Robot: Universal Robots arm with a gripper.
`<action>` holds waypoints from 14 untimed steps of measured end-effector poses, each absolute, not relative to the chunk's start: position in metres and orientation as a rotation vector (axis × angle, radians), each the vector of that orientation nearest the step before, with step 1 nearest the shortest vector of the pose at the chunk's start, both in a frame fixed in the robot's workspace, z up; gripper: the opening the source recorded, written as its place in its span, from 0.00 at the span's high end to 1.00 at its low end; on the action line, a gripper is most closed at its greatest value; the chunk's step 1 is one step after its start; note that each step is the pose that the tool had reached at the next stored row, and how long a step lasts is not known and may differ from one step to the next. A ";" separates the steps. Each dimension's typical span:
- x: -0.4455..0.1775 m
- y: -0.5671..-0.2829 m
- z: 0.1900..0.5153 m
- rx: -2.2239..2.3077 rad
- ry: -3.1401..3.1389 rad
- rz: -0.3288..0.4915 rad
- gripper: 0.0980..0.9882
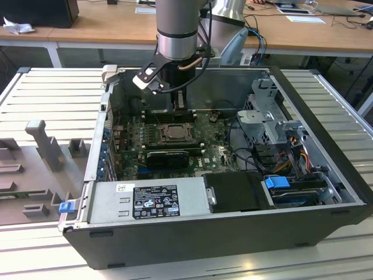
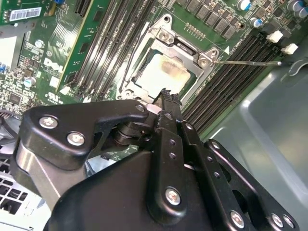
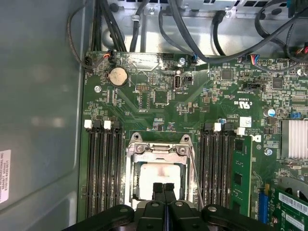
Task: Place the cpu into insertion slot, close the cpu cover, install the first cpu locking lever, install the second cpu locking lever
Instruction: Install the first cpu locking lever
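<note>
The black two-finger gripper (image 3: 164,188) looms nearest in both wrist views. Its fingers are pressed together with nothing between them, and the tips hang just above the socket's edge. The small square cpu with a pale silver-beige face (image 3: 155,175) lies in the square black-framed insertion slot (image 1: 152,135). The thin silver-grey windowed cpu cover (image 3: 156,149) lies flat over it. A thin silver wire locking lever (image 2: 250,62) angles away from the socket's corner.

The cpu (image 3: 155,176) lies in the insertion slot (image 3: 131,168).
</note>
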State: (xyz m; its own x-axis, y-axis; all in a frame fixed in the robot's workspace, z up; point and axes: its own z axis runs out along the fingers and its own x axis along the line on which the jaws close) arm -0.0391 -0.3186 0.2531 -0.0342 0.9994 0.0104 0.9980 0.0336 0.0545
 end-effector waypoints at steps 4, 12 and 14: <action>-0.039 -0.319 0.258 2.162 2.236 0.072 0.99; -0.039 -0.319 0.267 2.162 2.236 0.073 0.99; -0.039 -0.319 0.268 2.162 2.236 0.072 0.99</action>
State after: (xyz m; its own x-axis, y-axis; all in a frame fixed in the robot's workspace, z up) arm -0.0391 -0.3186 0.2676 -0.0342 0.9994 0.0104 0.9980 0.0336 0.0544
